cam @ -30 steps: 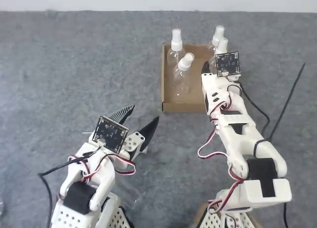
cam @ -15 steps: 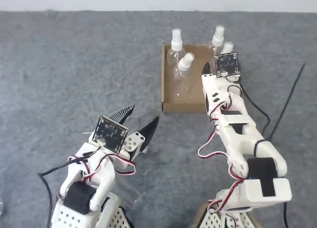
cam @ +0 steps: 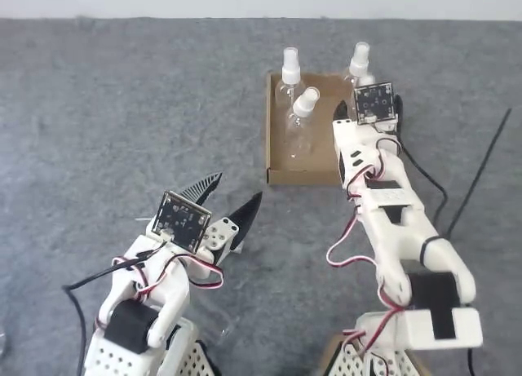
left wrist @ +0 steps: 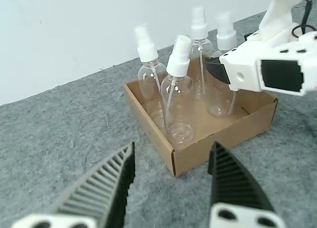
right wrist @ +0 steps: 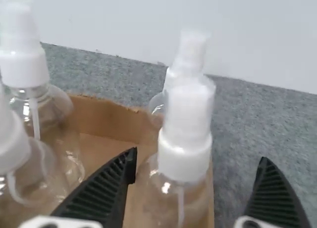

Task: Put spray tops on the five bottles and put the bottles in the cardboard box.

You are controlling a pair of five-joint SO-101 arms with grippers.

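The cardboard box [cam: 302,177] sits at the table's far middle. Clear bottles with white spray tops stand in it: one at the far left [cam: 290,67], one nearer [cam: 305,103], one at the far right [cam: 360,59]. In the left wrist view the box [left wrist: 218,139] holds several capped bottles [left wrist: 177,89]. My right gripper [cam: 352,111] hangs over the box's right side, open, its fingers either side of a capped bottle [right wrist: 184,139] without touching it; another bottle [right wrist: 190,55] stands behind. My left gripper [cam: 229,198] is open and holds nothing, held up over the carpet well short of the box.
Grey carpet [cam: 122,107] covers the table, with open room left of the box. A black cable [cam: 477,164] runs along the right side next to the right arm. A white wall [left wrist: 74,30] backs the table.
The right wrist has shifted slightly away and to the right, so its camera now covers the spray top of the bottle between its fingers. The left arm has not moved.
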